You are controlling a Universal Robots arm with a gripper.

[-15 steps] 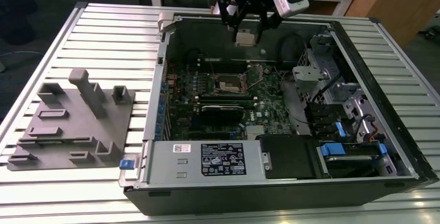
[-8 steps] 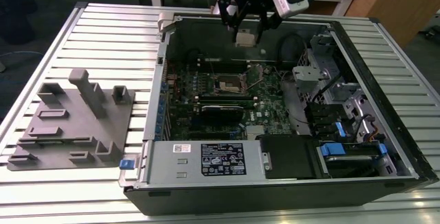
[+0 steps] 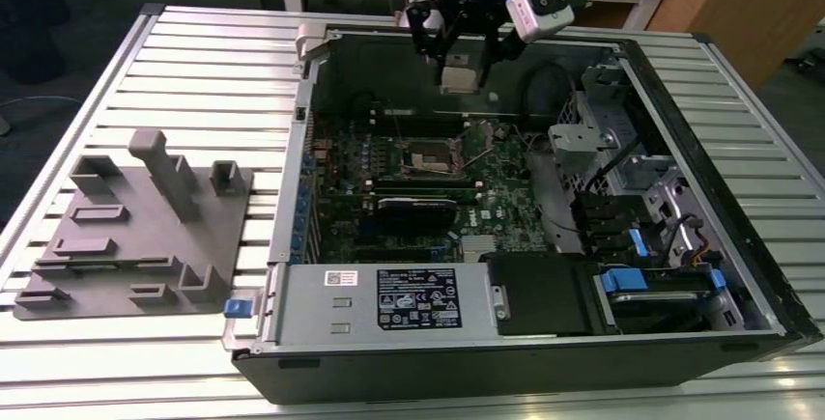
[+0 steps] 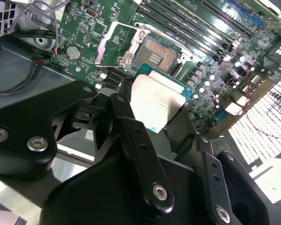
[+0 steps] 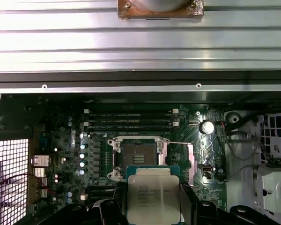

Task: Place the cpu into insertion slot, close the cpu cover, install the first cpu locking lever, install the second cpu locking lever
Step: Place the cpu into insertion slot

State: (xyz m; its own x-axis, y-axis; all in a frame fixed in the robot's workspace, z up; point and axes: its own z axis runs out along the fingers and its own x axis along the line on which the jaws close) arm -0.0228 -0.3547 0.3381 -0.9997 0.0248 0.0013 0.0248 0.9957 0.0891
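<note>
The cpu (image 5: 153, 199), a small flat square chip with a dull silvery-grey metal top on a green edge, hangs in the air over the open computer, clear of the board below it. The black gripper (image 3: 461, 68) has it: its two dark fingers (image 4: 131, 126) are drawn in against opposite edges of the chip, with the metal face pointing toward the arm.

In both wrist views the insertion slot (image 5: 138, 157), a square socket with a dark centre and a silvery metal rim, lies bare and uncovered just past the chip, with nothing seated in it. The cpu cover (image 4: 107, 44), a thin silvery metal frame plate, is swung back off the socket on the side nearer the round coin cell (image 4: 73, 51).

Around the socket spreads the green circuit board (image 3: 497, 179), with long narrow black memory slots (image 5: 129, 119) running beside it.

In the exterior view the board sits on the floor of a black tower case (image 3: 516, 381) that lies on its side with the panel off. The case rests on a ribbed aluminium table (image 3: 193, 43). On the exterior view's left, close beside the case, stands a grey moulded fixture (image 3: 142, 227) with upright posts.
</note>
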